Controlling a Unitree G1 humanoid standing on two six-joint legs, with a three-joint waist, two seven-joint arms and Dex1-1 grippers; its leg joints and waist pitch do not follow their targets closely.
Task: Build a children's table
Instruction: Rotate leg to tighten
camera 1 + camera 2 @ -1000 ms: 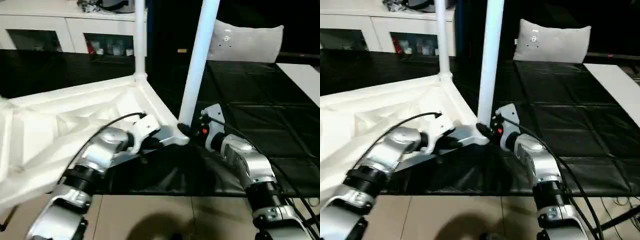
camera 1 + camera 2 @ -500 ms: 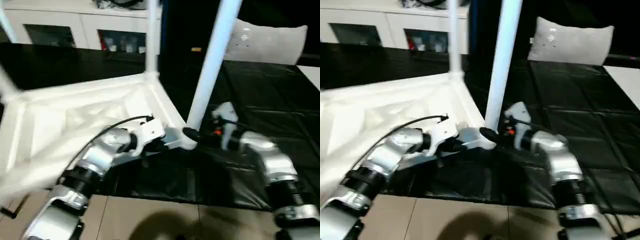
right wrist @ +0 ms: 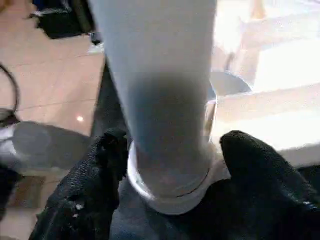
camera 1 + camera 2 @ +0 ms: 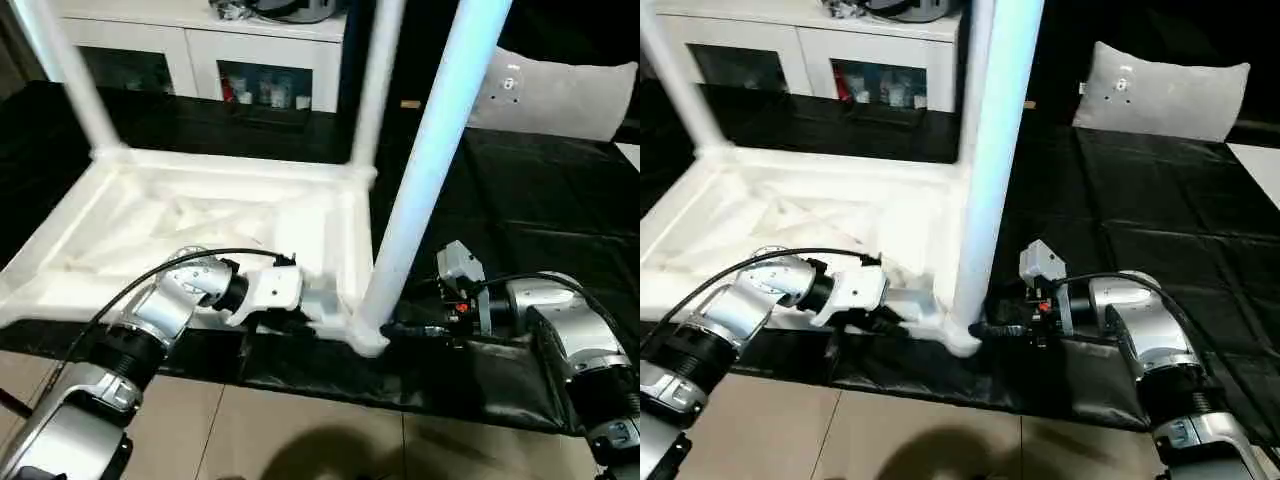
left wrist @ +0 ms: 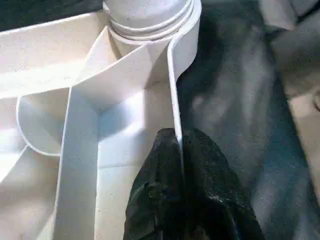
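Observation:
The children's table lies upside down on the black mat, its white tabletop [image 4: 200, 215] showing its ribbed underside. Three white legs stand in corner sockets: the near-right leg [image 4: 430, 170], the far-right one [image 4: 372, 90] and the far-left one [image 4: 60, 60]. My left gripper [image 5: 177, 137] is shut on the tabletop's thin near rim, just beside the near-right socket [image 5: 147, 15]. My right gripper [image 3: 170, 145] is open, with one black finger [image 3: 107, 155] on each side of the near-right leg's base, low by the mat.
A white cabinet with glass doors [image 4: 200, 60] stands behind the mat. A grey cushion [image 4: 565, 95] lies at the back right. The black mat [image 4: 540, 200] stretches to the right, and tan floor tiles [image 4: 300, 430] run along the front.
The tabletop has swung from a tilt to lying flat on the mat, and the view has shifted too. My right gripper is still at the leg's base with its fingers wider apart. The left grip holds.

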